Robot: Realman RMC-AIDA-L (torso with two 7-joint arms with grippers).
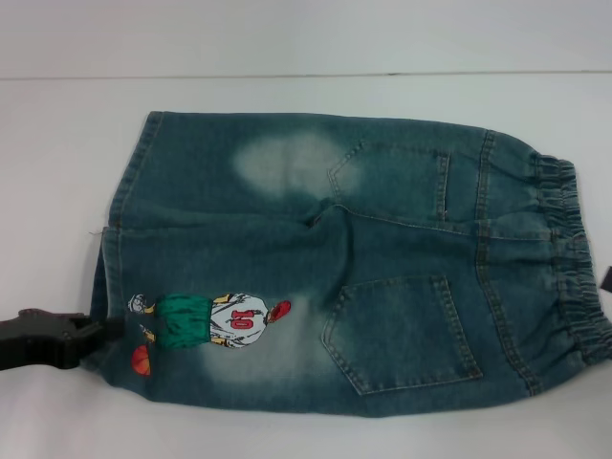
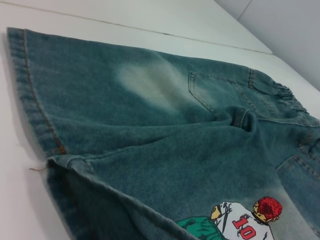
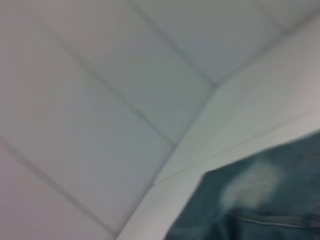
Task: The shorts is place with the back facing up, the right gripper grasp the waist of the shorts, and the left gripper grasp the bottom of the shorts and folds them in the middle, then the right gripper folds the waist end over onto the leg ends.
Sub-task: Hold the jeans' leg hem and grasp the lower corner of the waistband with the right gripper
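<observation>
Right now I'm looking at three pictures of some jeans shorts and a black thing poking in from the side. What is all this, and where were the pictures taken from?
This is a two-armed robot folding clothes. The overhead picture comes from a camera on its head; the other two come from cameras on its wrists. The shorts lie back-side up on a white table, with two pockets and a footballer print. The black thing is the left gripper, at the leg hem; I cannot tell whether its fingers grip the cloth. The ruffled waistband is at the opposite end. The right gripper is barely visible.
</observation>
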